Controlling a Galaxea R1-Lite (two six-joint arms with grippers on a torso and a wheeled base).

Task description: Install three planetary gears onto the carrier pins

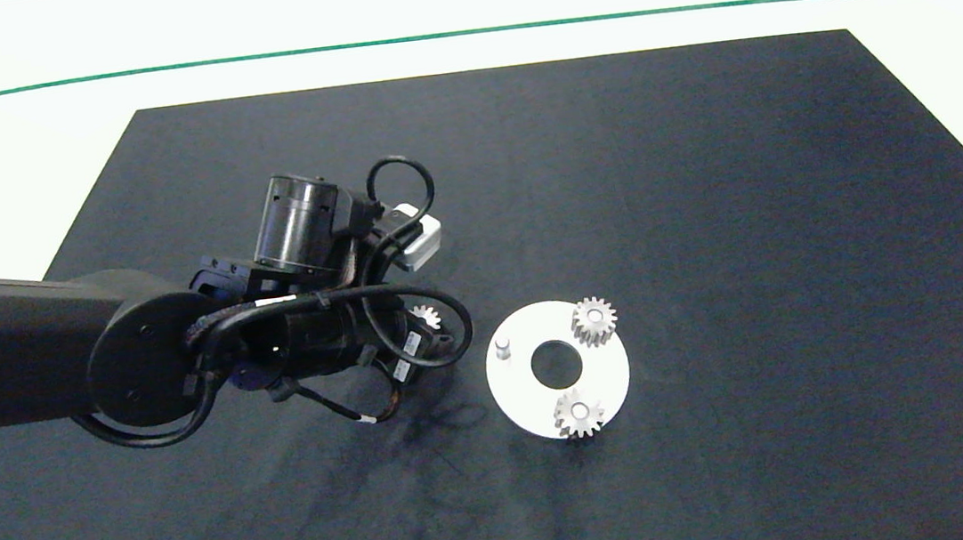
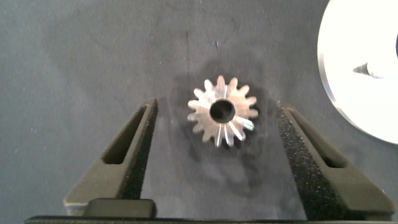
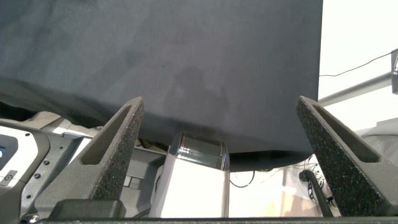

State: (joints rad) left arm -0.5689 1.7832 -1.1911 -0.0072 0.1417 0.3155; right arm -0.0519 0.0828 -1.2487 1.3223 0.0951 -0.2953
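Left tool point(image 2: 217, 158) spread apart around loose gear point(image 2: 222, 111) on dark mat point(image 1: 706, 193); two gears point(image 1: 593, 321) seated on white disc point(image 1: 521, 391); one pin point(image 1: 503, 346) bare. Right tool point(image 3: 221, 162) apart, off desk.

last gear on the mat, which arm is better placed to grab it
Left. The left gripper hangs open right over the loose gear, fingers either side, close to the bare pin on the white disc. The right gripper is off the mat's edge.
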